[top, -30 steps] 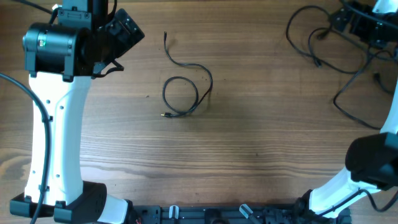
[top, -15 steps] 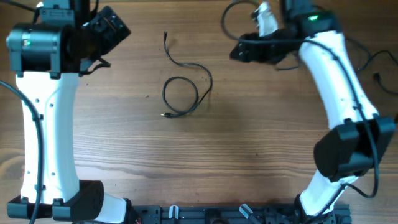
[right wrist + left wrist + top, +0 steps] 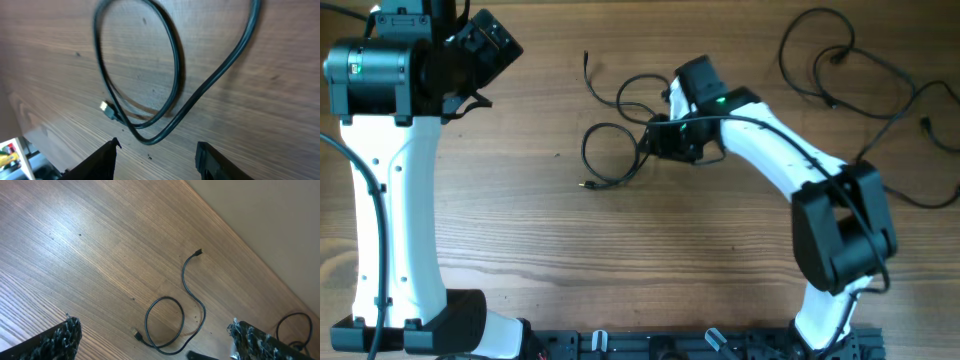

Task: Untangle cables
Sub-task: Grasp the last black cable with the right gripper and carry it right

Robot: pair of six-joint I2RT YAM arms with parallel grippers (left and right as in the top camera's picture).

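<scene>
Step in hand: judged as the approach to a grasp on the looped cable [image 3: 586, 152] at table [image 3: 670, 250] centre.
Right gripper [image 3: 655, 138]: hovers just beside the loop's right edge. The wrist view shows its fingers [image 3: 107, 155] spread apart with nothing between them.
Left gripper [image 3: 156, 344]: raised at the far-left corner, well apart from the cable. Its fingers are spread and it carries nothing.
Cable position: one loop lies flat on the wood, with a plug [image 3: 105, 107] at its near-left side. A free tail runs toward the far edge.
Second loop [image 3: 638, 92]: the right arm's own lead, hanging above the table. It does not belong to the same cord.
Bunch [image 3: 786, 50]: the remaining cables are spread in loose loops at the far-right corner.
Grasp advice: lower the fingers astride a single strand, away from the point where strands cross.
Pull advice: draw the plug end back out through the loop, low and slowly. The cord is light and is likely to slide instead of opening.
Risk: pinching two strands together would tighten the loop.
Support: the left gripper could pin the tail.
Writing: none readable. Only green indicator lights show on the arms.
</scene>
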